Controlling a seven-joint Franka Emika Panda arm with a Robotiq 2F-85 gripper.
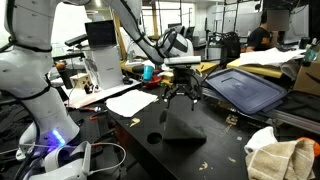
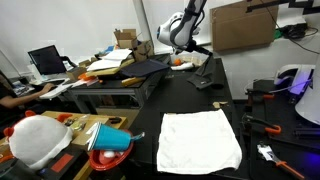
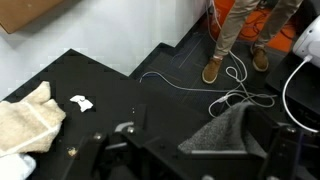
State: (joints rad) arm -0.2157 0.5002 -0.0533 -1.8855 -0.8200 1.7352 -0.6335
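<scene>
- Two fingers of the gripper (image 1: pixel 180 101) stand spread wide in an exterior view, holding nothing, and hang just above a dark grey cloth (image 1: pixel 184 129)
- That cloth lies bunched into a low peak on the black table (image 1: pixel 215 150), and whether the fingertips brush its top cannot be told
- From the cloth, a white towel (image 1: pixel 131 101) lies at 9 o'clock, a dark blue tray (image 1: pixel 247 88) leans at 2 o'clock, and a pale towel (image 1: pixel 283 158) sits at 4 o'clock by the table's near corner
- In an exterior view the gripper (image 2: pixel 193 52) hangs over the far end of the table (image 2: pixel 150 110), and the cloth (image 2: pixel 203 83) is a small dim heap at its 6 o'clock
- The towel (image 2: pixel 200 140) lies spread flat at 6 o'clock from the cloth, well apart from it, and a cardboard box (image 2: pixel 242 24) stands at 1 o'clock behind the arm
- In the wrist view the gripper (image 3: pixel 202 140) shows its fingers (image 3: pixel 120 133) far apart along the bottom edge, with the cloth (image 3: pixel 228 128) between them, nearer the 5 o'clock one and not pinched
- The towel (image 3: pixel 25 120) lies at 9 o'clock from the cloth, with a small white scrap (image 3: pixel 80 102) just beside it
- A white cable (image 3: pixel 200 85) loops at 12 o'clock from the cloth, and brown shoes (image 3: pixel 212 70) stand beyond it
</scene>
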